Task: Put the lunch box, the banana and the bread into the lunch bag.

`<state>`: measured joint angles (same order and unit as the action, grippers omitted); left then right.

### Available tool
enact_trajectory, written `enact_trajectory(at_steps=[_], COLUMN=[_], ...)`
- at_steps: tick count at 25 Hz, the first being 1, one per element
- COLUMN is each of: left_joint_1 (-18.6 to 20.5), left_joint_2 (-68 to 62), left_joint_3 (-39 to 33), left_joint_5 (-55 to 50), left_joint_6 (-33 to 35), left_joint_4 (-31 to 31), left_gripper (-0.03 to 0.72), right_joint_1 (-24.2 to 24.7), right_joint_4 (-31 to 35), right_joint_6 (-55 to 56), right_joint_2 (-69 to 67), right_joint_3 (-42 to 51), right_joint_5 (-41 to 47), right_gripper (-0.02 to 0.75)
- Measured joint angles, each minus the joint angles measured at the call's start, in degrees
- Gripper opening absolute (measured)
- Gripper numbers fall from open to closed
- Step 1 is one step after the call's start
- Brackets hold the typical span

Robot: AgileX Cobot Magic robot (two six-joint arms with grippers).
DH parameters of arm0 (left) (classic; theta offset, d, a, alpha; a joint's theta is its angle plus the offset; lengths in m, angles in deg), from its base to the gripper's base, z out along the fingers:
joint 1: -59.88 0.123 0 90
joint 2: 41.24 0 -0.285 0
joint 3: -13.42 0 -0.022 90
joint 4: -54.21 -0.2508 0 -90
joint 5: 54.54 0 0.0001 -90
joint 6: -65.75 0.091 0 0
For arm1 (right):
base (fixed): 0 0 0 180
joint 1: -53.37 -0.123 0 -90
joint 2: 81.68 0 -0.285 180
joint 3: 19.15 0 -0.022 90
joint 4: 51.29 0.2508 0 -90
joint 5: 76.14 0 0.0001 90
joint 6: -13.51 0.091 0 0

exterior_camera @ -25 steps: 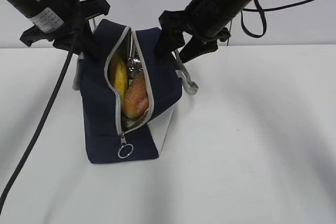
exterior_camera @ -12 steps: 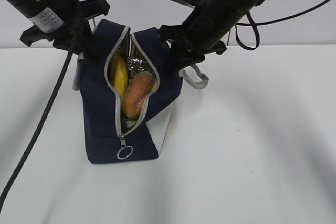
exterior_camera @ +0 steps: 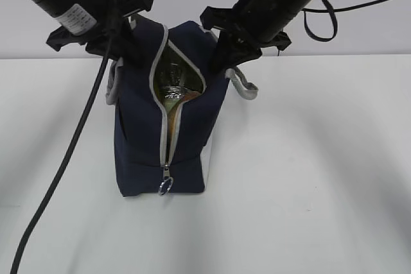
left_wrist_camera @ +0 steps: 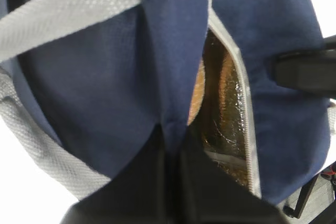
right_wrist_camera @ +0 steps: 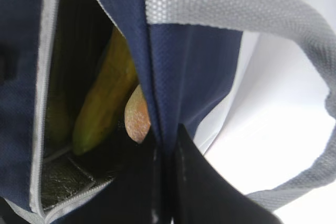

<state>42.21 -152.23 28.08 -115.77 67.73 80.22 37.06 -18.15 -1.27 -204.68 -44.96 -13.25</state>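
Lunch bag (exterior_camera: 164, 139) soft, floppy fabric — best held at rim. Left gripper (left_wrist_camera: 173, 145), right gripper (right_wrist_camera: 165, 145) each pinch rim; banana (right_wrist_camera: 102, 103), bread (right_wrist_camera: 137, 116) inside.

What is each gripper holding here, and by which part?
Both hold the lunch bag by the navy fabric beside its zipper opening: the left gripper pinches one side of the top, the right gripper the other.

The navy lunch bag (exterior_camera: 144, 152) stands upright, fully unzipped, with the banana (right_wrist_camera: 102, 103) and bread (right_wrist_camera: 137, 116) inside.
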Motion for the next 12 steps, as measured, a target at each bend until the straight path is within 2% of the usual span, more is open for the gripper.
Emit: enact_trajectory(at_steps=[5, 12], left_joint_1=[-3.1, -5.4], left_joint_2=[-0.9, -4.7], left_joint_3=[4.1, 8.5], left_joint_5=[0.2, -0.1], left_joint_6=[0.0, 0.0], left_joint_4=[0.0, 0.6], left_gripper=[0.0, 0.0], right_joint_1=[2.1, 2.5], right_joint_4=[-1.1, -3.4], right_joint_6=[0.5, 0.8], right_joint_2=[2.4, 5.7], right_joint_3=[0.0, 0.0], right_joint_5=[3.8, 6.0], right_gripper=[0.001, 0.001])
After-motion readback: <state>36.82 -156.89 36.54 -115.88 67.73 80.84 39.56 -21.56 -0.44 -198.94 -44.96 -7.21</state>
